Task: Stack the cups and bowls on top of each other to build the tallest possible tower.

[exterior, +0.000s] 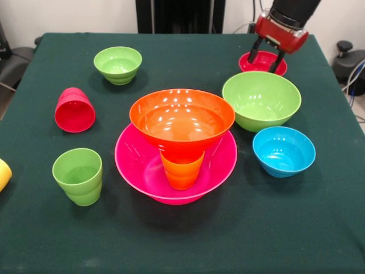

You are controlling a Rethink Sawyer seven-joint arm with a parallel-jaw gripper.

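The tower stands mid-table: the very large pink bowl (131, 165) holds an upright orange cup (182, 171), and the large orange bowl (182, 117) sits on that cup. My gripper (266, 59) is open at the far right, its two dark fingers spread just over the small red bowl (261, 64); I cannot tell if they touch it. The large green bowl (261, 100) and the small blue bowl (283, 150) stand right of the tower. The small green bowl (118, 64) is at the far left. The red cup (74, 109) lies on its side, and the green cup (78, 176) is upright at the near left. The yellow cup (3, 174) shows at the left edge.
The dark green tablecloth (182, 240) covers the table. The robot's black pedestal (179, 16) stands at the far side. The red bowl lies close to the table's far right edge.
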